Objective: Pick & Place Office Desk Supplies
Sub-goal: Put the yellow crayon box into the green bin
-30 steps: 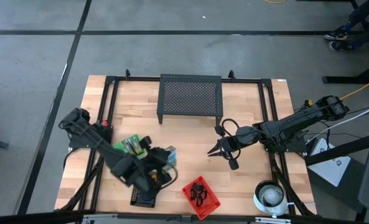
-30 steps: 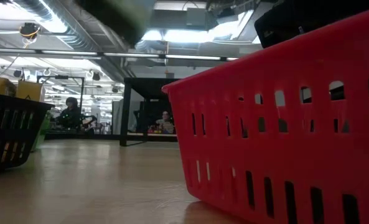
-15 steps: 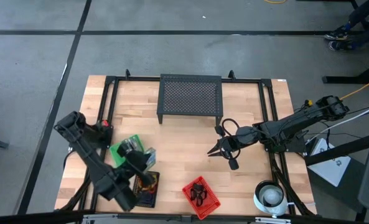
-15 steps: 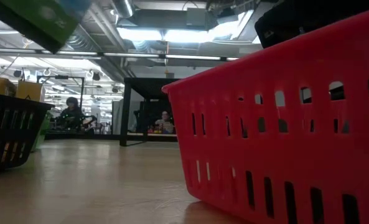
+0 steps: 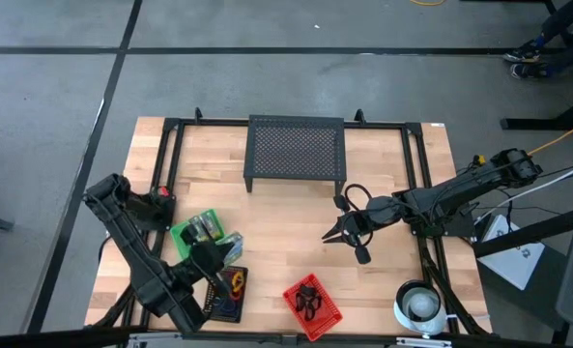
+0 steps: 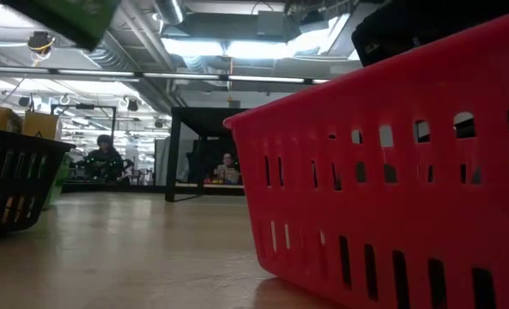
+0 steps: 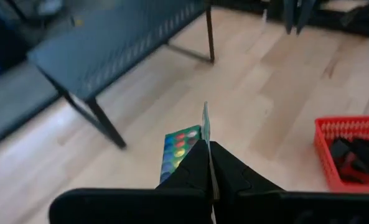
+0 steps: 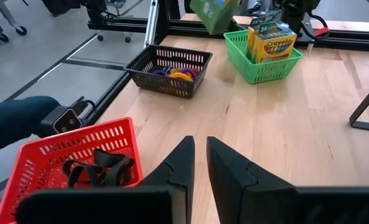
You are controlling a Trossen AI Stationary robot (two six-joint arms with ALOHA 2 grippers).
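1. Green-and-yellow crayon box (image 7: 184, 152) sits pinched edge-on in my left gripper (image 5: 230, 249), jaws clamped tight, above the green basket (image 5: 183, 235) at the table's 8 o'clock.
2. Right gripper (image 5: 336, 235) idles near centre, fingers almost together, empty.
3. Wooden table (image 5: 286, 242); room with seated people beyond.
4. Box's long axis points toward the mesh stand (image 5: 296, 150).

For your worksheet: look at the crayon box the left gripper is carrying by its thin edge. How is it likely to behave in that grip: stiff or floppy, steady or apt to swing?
The crayon box is flat printed card, so probably stiff and light. The left gripper pinches only its thin edge, so it could pivot or slip if jolted. The one standing in the green basket looks rigid too.
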